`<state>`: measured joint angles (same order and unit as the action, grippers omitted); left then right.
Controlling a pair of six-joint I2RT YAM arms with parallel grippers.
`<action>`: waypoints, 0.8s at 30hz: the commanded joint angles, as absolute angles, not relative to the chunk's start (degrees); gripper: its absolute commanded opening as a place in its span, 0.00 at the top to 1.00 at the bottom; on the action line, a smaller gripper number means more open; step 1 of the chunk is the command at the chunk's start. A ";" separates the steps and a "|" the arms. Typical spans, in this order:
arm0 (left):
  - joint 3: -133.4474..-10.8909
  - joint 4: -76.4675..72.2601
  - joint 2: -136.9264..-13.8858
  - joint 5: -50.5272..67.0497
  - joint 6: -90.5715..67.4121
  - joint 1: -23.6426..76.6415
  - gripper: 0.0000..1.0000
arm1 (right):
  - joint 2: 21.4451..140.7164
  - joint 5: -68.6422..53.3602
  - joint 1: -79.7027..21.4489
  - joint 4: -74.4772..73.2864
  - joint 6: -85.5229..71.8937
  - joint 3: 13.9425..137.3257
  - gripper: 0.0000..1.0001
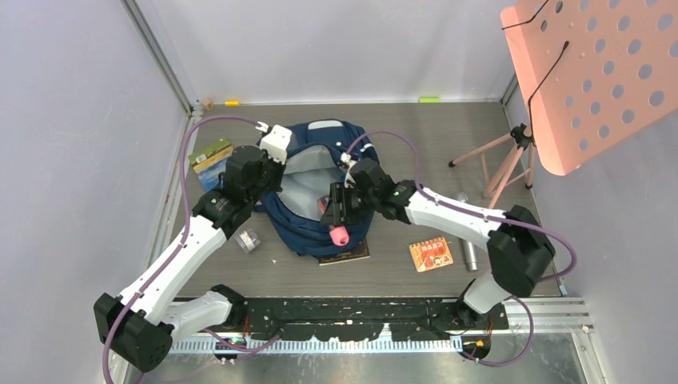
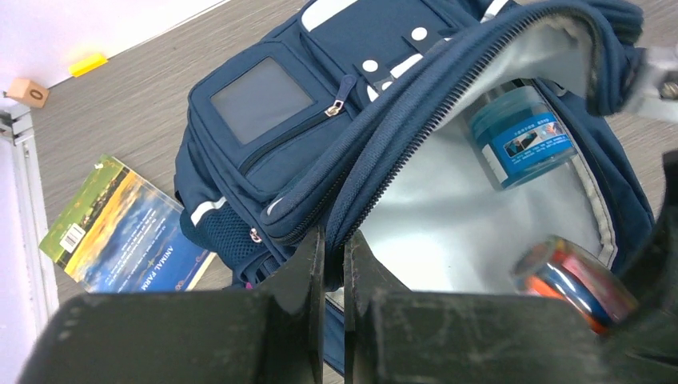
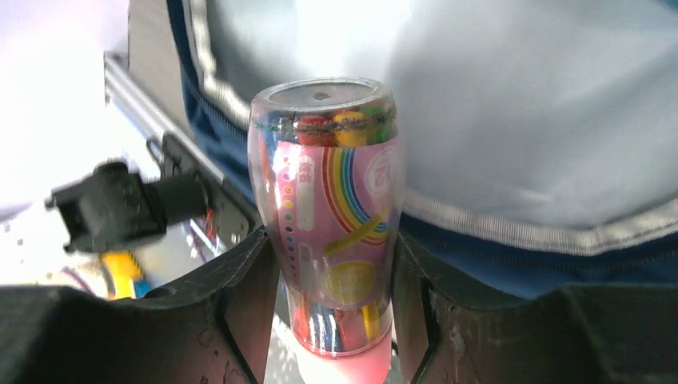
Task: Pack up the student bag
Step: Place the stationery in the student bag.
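The navy student bag [image 1: 313,225] lies open in the middle, its grey lining [image 2: 448,216] showing. My left gripper [image 2: 334,246] is shut on the bag's zipper rim at the left side of the opening, holding it up; in the top view it [image 1: 279,179] is at the bag's left edge. My right gripper [image 3: 332,268] is shut on a clear pink container of coloured pens [image 3: 332,200], held at the near rim of the opening [image 1: 339,234]. A blue-labelled jar [image 2: 524,136] lies inside the bag.
A book [image 1: 210,160] lies left of the bag, a small jar [image 1: 249,240] near its front left. A dark book [image 1: 345,256] pokes out under the bag. An orange card [image 1: 431,254] and silver cylinder [image 1: 469,254] lie at the right. A tripod with a pink board [image 1: 592,72] stands back right.
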<state>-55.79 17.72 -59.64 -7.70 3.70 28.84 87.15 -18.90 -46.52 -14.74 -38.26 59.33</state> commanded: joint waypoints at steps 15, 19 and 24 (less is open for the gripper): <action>-57.24 14.06 -57.99 -7.05 3.77 29.36 1.00 | 104.97 19.68 -50.54 -11.93 -26.49 79.96 1.00; -57.28 14.05 -58.33 -6.78 3.55 29.36 1.00 | 106.65 20.90 -51.46 -6.51 -23.35 79.22 0.97; -57.30 14.06 -58.58 -6.76 3.55 29.36 1.00 | 111.64 23.21 -51.61 -9.49 -23.65 83.07 0.91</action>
